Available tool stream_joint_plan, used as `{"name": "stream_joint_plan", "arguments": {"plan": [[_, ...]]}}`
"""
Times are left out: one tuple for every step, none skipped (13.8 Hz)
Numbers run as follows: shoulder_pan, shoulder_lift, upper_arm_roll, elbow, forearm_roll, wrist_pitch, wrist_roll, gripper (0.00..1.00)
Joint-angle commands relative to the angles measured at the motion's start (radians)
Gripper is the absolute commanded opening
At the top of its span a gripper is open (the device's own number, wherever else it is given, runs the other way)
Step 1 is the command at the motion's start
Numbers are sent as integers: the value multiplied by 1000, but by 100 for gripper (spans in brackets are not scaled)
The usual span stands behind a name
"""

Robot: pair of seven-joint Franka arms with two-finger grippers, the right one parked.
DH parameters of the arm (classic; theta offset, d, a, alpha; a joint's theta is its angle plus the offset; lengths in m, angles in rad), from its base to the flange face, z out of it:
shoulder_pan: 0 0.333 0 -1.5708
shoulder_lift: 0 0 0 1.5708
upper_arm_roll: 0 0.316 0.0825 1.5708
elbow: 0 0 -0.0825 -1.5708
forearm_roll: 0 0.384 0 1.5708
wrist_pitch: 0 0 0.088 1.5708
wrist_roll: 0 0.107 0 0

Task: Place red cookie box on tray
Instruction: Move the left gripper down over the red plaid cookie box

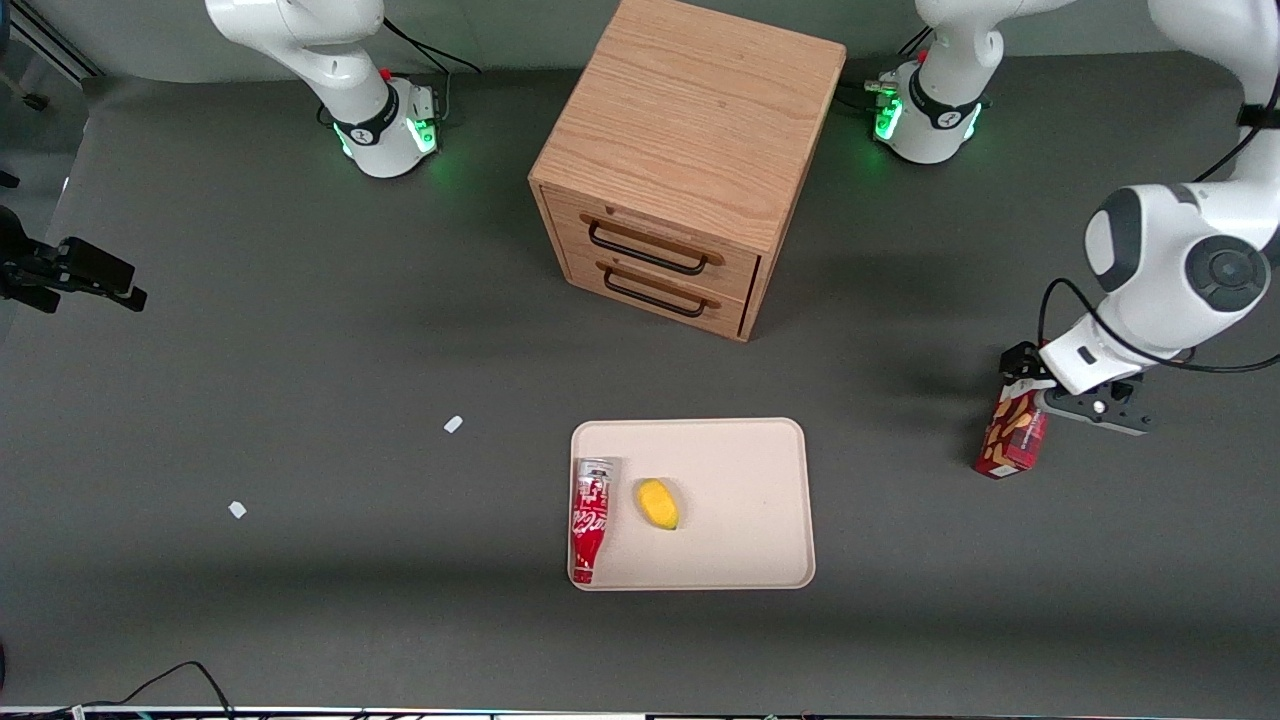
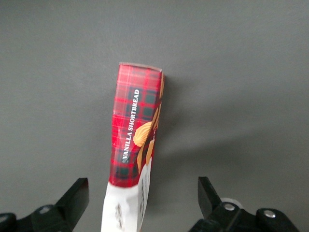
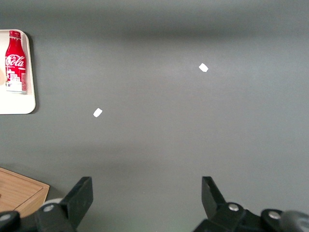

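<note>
With vanilla shortbread box (image 2: pixel 133 145) lengthwise between wide-spread gripper (image 2: pixel 140 203) fingers, ungrasped, well toward working arm's end from tray (image 1: pixel 760 500).

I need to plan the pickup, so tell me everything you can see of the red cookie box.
The red cookie box is a slim carton in red tartan print with tan cookie pictures, white "VANILLA SHORTBREAD" lettering and a white end panel. It looks like printed cardboard, closed and undamaged. It stands on the grey table, leaning a little, toward the working arm's end, apart from the tray. The gripper is open, its fingers either side of the white end, not yet touching it.
</note>
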Motion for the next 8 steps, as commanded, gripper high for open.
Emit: {"name": "stream_joint_plan", "arguments": {"plan": [[-15, 48, 31, -30, 16, 104, 27, 100], [-16, 62, 35, -30, 16, 115, 32, 100], [-16, 71, 37, -29, 16, 126, 32, 100], [-18, 83, 37, -29, 16, 133, 32, 100], [-18, 93, 37, -29, 16, 144, 32, 99], [-19, 99, 37, -29, 16, 146, 32, 88], [-21, 103, 37, -29, 16, 147, 32, 70], [-27, 105, 40, -29, 16, 146, 33, 47]]}}
